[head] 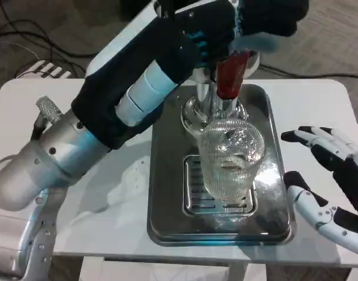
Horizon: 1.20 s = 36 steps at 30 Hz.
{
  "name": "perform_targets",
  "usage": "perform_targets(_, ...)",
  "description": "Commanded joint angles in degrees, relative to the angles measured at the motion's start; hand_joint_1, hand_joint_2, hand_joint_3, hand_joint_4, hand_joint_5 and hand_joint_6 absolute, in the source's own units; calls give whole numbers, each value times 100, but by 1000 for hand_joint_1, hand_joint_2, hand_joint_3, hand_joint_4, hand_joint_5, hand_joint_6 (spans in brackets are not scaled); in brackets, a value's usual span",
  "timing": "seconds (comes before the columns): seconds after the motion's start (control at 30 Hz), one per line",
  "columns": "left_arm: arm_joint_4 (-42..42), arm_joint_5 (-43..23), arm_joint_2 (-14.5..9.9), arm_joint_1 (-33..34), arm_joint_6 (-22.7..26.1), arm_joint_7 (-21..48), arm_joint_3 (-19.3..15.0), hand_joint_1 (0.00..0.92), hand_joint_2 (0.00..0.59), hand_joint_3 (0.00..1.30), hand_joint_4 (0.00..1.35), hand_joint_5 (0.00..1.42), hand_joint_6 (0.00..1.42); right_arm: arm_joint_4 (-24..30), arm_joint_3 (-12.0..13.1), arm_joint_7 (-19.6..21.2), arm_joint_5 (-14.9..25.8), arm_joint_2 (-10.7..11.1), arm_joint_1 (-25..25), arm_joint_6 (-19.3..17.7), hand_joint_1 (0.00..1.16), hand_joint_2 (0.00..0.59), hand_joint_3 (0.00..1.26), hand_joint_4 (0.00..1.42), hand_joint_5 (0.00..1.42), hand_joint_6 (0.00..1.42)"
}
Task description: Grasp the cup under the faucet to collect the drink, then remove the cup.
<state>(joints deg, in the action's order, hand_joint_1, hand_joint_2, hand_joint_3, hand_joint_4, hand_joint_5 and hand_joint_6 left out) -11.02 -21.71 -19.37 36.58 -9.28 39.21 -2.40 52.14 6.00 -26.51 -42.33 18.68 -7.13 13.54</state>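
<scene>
1. On the white table (97,205) we see a steel drip tray (167,175), and a ribbed clear glass cup (229,158) stands upright on its slotted grate (193,181), toward the near side.
2. Just beyond the cup rises the chrome faucet (211,105), its red tap handle (230,75) above the cup's far rim.
3. Our left hand (255,20) reaches across from the left to the far side, over the tap handle; we cannot tell whether its fingers grip the handle.
4. Our right hand (328,175) hovers right of the tray, fingers spread apart, holding nothing, clear of the cup.
</scene>
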Motion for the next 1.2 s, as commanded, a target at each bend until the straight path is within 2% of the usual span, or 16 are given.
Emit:
perform_targets(0.03,-7,66,16,-39,-224,-4,-4,0,111,297,195,218,275,29,43,81,16,-25,-109,7,157,495,175,86,49,232)
perform_targets(0.53,-92,43,-77,-17,-213,-41,-145,0,112,292,194,213,275,100,57,46,3,-7,-147,-5,142,500,175,86,41,232)
perform_targets(1.2,-76,129,-317,15,-120,-244,-368,0,112,289,192,222,275,407,328,41,160,-8,-485,-41,152,490,175,77,39,233)
